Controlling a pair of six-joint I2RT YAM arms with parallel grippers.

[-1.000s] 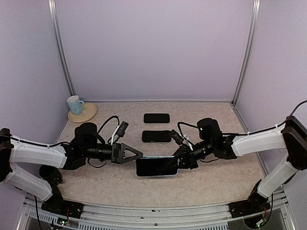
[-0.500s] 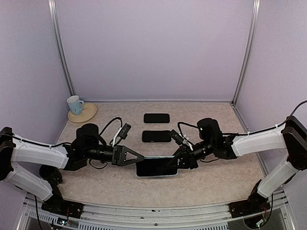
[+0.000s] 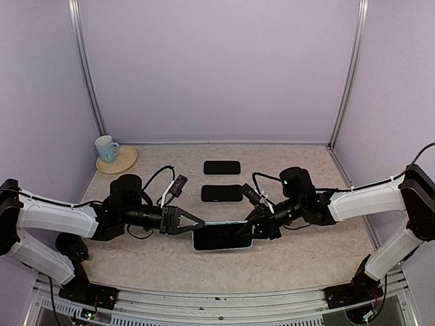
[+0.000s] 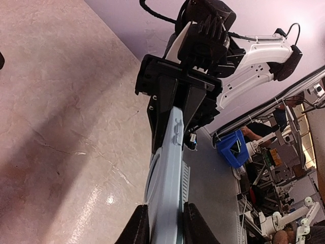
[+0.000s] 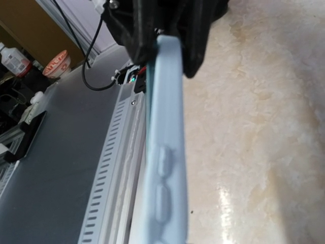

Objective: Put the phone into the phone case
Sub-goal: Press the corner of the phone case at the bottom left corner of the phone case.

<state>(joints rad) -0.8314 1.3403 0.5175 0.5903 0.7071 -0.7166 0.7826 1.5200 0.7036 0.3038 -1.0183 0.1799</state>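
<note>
A light blue phone case (image 3: pixel 221 237) with a dark phone face showing inside its rim hangs level well above the table, between the two arms. My left gripper (image 3: pixel 197 224) is closing on the case's left end. In the left wrist view both black fingers (image 4: pixel 138 229) stand at the sides of the case (image 4: pixel 170 168). My right gripper (image 3: pixel 250 231) is shut on the right end. The right wrist view runs along the case's edge (image 5: pixel 165 152) and its side buttons to the left gripper (image 5: pixel 162 25). The right gripper's own fingertips are hidden there.
Two black phone-shaped slabs lie behind the held case, one (image 3: pixel 221 193) nearer and one (image 3: pixel 222 167) farther back. A pale blue mug (image 3: pixel 105 147) stands on a round coaster (image 3: pixel 119 163) at the back left corner. Purple walls enclose the table.
My left gripper has barely moved at the case's left end and is closing its jaws onto it. The right gripper and the case have stayed where they were.
</note>
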